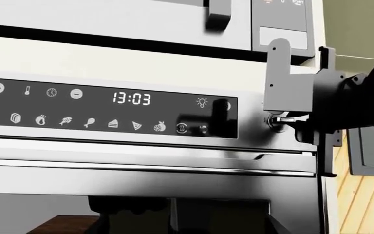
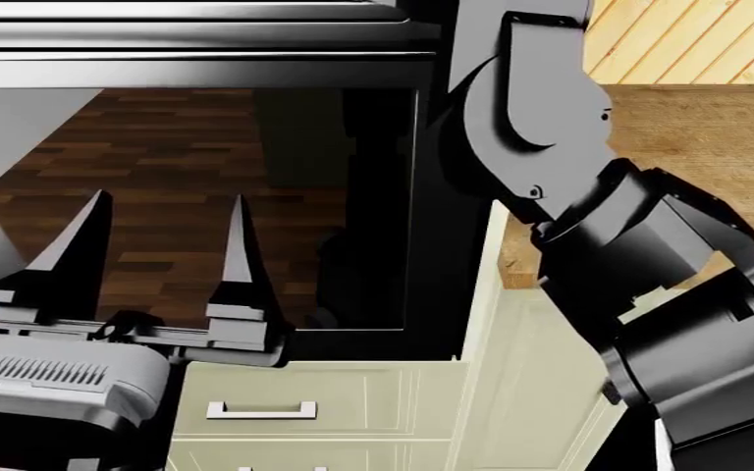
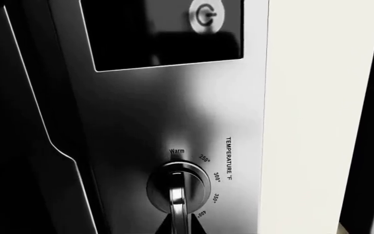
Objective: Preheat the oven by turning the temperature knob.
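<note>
Steel oven [image 3: 174, 112] panel; right claw [image 1: 284, 121] pinching temperature knob [image 3: 177, 187]

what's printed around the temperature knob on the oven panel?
Around the temperature knob: Warm, 250°, 300°, 350°, 400°, under a TEMPERATURE °F label. Any marks further round fall outside the right wrist view, and the right gripper sits over the knob.

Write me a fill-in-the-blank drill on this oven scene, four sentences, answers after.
1. The clock on the oven panel reads ____.
2. The label beside the temperature knob reads TEMPERATURE ____.
3. The left gripper hangs with its jaws ____.
4. The dial marking above the knob's handle reads ____.

Answers: 13:03; °F; open; Warm
</note>
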